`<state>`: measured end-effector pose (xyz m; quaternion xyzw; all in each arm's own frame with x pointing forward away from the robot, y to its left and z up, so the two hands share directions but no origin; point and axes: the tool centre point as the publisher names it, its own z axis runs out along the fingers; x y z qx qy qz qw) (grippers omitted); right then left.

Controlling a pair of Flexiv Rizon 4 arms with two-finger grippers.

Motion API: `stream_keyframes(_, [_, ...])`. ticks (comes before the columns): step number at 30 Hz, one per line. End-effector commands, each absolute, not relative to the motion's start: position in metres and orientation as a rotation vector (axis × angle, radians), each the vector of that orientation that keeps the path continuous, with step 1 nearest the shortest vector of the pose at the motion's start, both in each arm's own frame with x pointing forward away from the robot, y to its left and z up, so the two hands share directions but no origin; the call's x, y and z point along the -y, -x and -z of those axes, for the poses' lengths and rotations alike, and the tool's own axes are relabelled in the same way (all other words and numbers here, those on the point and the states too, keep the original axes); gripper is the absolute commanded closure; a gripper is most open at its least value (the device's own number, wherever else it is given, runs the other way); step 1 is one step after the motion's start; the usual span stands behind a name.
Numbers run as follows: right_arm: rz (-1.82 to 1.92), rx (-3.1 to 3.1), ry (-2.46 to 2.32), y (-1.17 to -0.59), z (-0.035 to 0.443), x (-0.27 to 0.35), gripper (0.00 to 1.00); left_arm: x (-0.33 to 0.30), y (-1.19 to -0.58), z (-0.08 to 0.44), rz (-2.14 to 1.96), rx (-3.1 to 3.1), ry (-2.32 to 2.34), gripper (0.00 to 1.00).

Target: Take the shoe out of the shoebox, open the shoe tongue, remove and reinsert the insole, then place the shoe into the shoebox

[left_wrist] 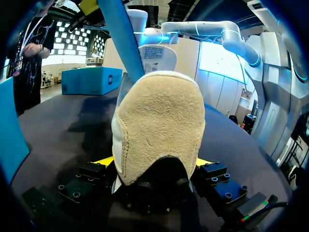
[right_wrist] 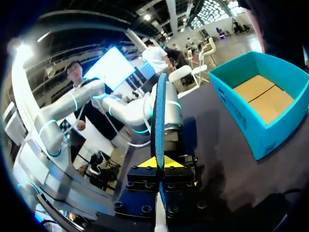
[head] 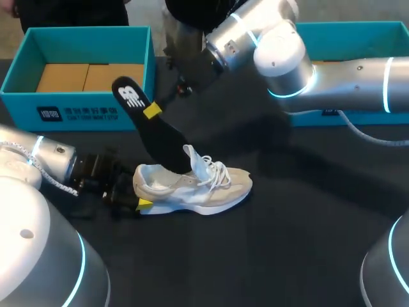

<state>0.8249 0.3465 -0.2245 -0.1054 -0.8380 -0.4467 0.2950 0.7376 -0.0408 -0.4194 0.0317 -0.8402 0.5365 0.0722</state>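
Now gripping shoe [head: 204,188] by the heel, squeezed in left gripper [left_wrist: 154,166], sole on table [head: 287,249]. Pinching insole [head: 153,137] near its heel end in right gripper [right_wrist: 158,162], toe end down inside shoe. Keep clamp firm, guide insole along shoe length, steer clear of raised tongue [head: 195,160].

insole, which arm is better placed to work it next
Right: the right end effector is shut on the insole, whose lower end sits in the shoe. The left end effector grips the shoe's heel, steadying it.
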Motion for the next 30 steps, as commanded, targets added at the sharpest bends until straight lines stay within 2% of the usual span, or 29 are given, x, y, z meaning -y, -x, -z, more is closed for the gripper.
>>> stream_keyframes(1, [1.189, 2.23, 0.316, -0.821, 0.203, -0.337, 1.0, 0.041, -0.738, 0.421, -1.612, 2.525, -0.096, 1.0])
stream_keyframes(17, [1.26, 2.186, 0.53, -0.824, 0.136, -0.315, 1.0, 0.041, -0.738, 0.421, -1.612, 2.525, -0.096, 1.0])
stream_keyframes(30, [1.396, 2.225, 0.646, -0.818, 0.11, -0.304, 1.0, 0.041, -0.738, 0.421, -1.612, 2.525, -0.096, 1.0])
